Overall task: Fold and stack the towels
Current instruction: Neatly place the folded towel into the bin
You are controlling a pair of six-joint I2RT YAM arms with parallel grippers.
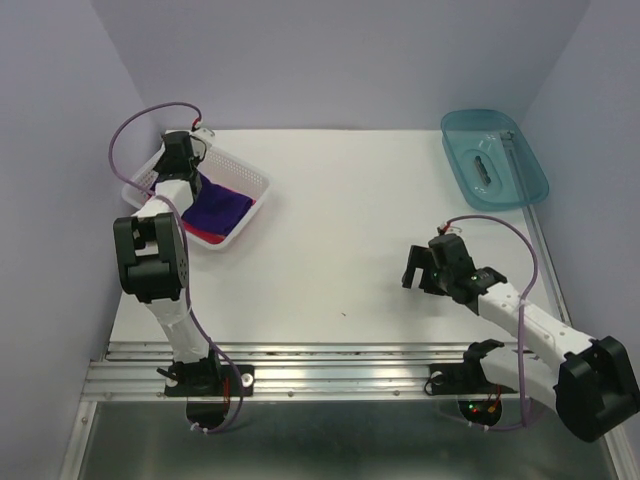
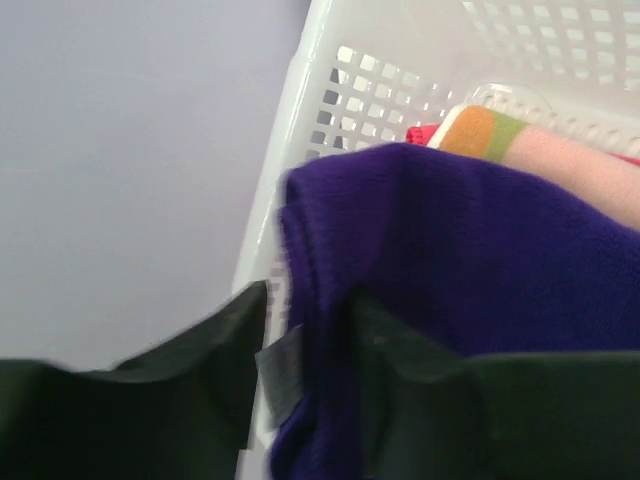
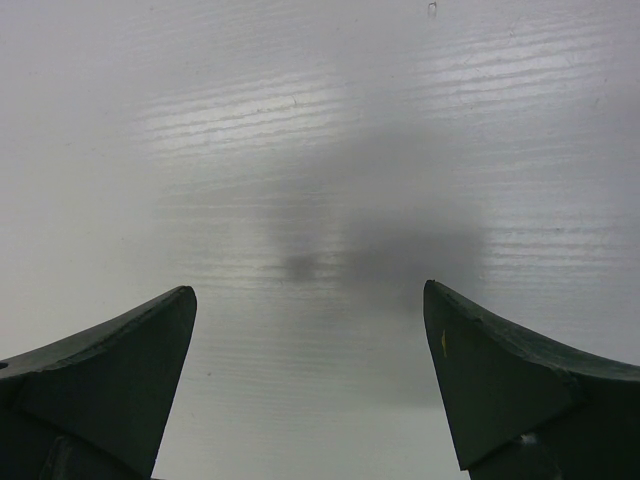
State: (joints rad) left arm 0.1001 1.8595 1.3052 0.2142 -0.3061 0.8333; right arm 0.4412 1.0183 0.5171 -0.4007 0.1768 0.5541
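The dark purple-blue towel [image 1: 218, 208] lies on top in the white perforated basket [image 1: 256, 181]. A strip of the pink-red towel [image 1: 203, 234] shows under it. In the left wrist view the purple towel [image 2: 470, 250] fills the middle, with a bit of pink-red towel [image 2: 421, 133] and the orange towel [image 2: 478, 130] behind it. My left gripper [image 2: 310, 340] reaches into the basket [image 2: 330, 90] and is partly open around a fold at the purple towel's edge; it also shows in the top view [image 1: 188, 172]. My right gripper [image 1: 424, 268] is open and empty over the bare table [image 3: 310, 200].
A teal plastic tray [image 1: 527, 190] with a small object in it stands at the back right. The basket sits at the back left, close to the left wall. The table's metal rail runs along the near edge.
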